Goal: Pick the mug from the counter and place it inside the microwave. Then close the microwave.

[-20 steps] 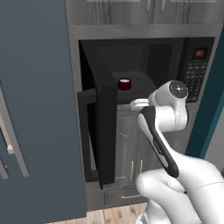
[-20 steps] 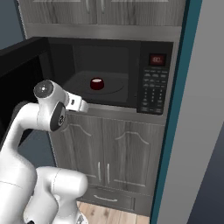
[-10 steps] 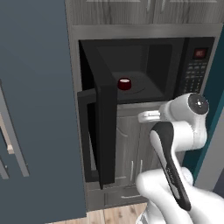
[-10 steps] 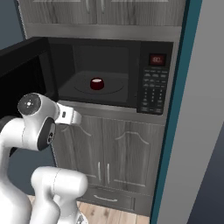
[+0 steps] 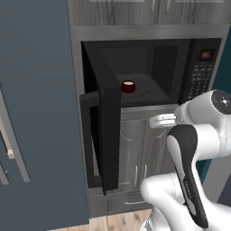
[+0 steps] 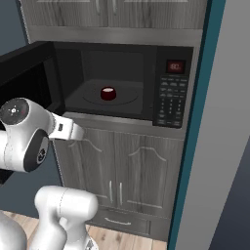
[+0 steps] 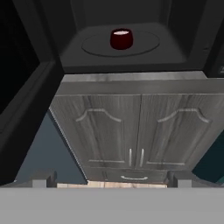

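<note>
Mug (image 5: 128, 86): a small dark red mug with a pale inside is seen upright on the round turntable inside the microwave, near the middle of the cavity floor; nothing is touching it. It is also seen from the right base view (image 6: 108, 93) and the hand view (image 7: 121, 38).
Microwave (image 5: 205, 72): a black built-in unit is set between grey wood-grain cabinets; its keypad panel with a small red display is placed to the right of the cavity.
Microwave door (image 5: 108, 135): it is swung fully open to the left of the cavity, edge-on in the left base view, with its vertical black handle facing outward.
Hand (image 7: 112, 183): its two dark fingertips are spread wide apart and nothing is held between them; it is held outside the microwave, above the level of the cavity floor, and is pointed at the lower cabinets.
Lower cabinets (image 6: 132, 171): two grey doors with paired vertical handles are found directly below the microwave, with a drawer beneath them.
Wall panel (image 5: 36, 113): a flat dark blue-grey surface is placed to the left of the microwave door.
</note>
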Available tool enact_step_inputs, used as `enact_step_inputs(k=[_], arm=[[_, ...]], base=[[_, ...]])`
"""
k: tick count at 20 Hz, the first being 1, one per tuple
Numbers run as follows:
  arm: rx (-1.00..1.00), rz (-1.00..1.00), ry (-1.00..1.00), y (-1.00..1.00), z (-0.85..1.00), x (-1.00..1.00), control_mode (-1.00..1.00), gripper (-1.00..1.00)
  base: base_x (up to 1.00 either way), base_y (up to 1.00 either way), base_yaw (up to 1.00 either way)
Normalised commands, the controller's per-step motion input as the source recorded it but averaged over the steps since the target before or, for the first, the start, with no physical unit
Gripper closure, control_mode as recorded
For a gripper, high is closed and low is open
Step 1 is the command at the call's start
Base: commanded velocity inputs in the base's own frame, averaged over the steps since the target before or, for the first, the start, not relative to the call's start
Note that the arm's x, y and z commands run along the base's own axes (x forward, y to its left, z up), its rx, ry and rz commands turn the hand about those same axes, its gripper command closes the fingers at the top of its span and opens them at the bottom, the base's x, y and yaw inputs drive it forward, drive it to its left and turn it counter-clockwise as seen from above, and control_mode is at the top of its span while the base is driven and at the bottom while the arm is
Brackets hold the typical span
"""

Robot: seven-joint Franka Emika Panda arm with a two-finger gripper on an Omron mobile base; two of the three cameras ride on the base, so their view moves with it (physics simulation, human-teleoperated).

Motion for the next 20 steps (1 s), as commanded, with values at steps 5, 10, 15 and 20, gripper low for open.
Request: enact_step_inputs(k=[5,10,15,20], arm=[[0.00,0.00,0.00,0.00,0.00,-0.37,-1.00,-1.00],[0.00,0.00,-0.11,0.00,0.02,-0.43,-1.00,-1.00],[0.00,0.00,-0.26,0.00,0.17,-0.49,-1.00,-1.00],[0.00,0.00,-0.23,0.00,0.07,-0.37,-1.00,-1.00]], base=[[0.00,0.00,0.00],[0.00,0.00,0.00],[0.00,0.00,0.00],[0.00,0.00,0.00]])
